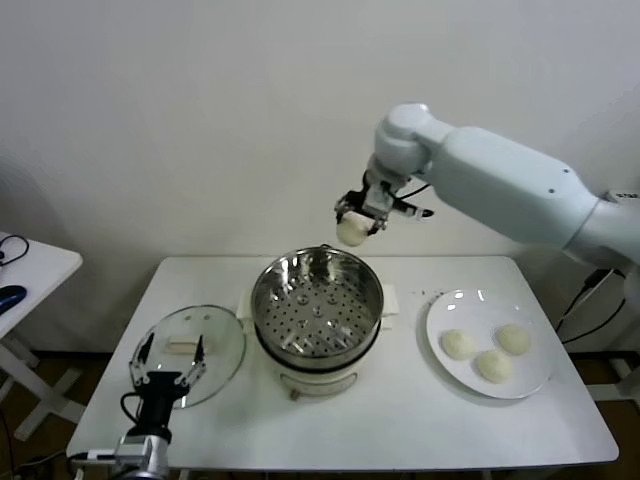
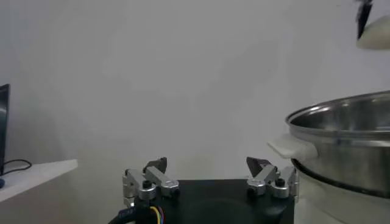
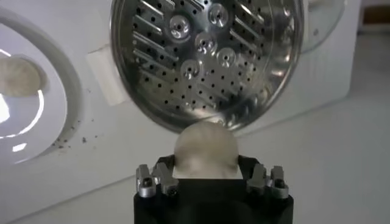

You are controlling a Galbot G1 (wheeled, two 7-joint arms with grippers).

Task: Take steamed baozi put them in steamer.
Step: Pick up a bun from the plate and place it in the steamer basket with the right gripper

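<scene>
At the near edge of the bench (image 1: 400, 430) the left gripper (image 1: 168, 362) sits parked with its jaws spread wide and nothing between them, just in front of the glass lid (image 1: 195, 350) that lies flat beside the steamer (image 1: 316, 310).

The steamer stands at the middle of the bench, its perforated tray bare, with no bun inside yet. To its right, a white plate (image 1: 540, 375) carries 3 buns (image 1: 486, 352), set close together but apart.

Farther back and well above the bench, the right gripper (image 1: 355, 222) holds the 4th bun (image 1: 351, 232), jaws narrowed against its sides. It hangs over the far rim of the steamer; in the right wrist view the bun (image 3: 206, 149) sits between the fingers with the tray below and beyond it.

The buns look light and soft, with smooth domed skin that probably dents or tears under a hard squeeze and may stick a little to the pads. The best hold is likely across the widest part of the dome, low on the sides, with gentle pressure, and the release should come low over the tray so the bun does not roll or bounce.
</scene>
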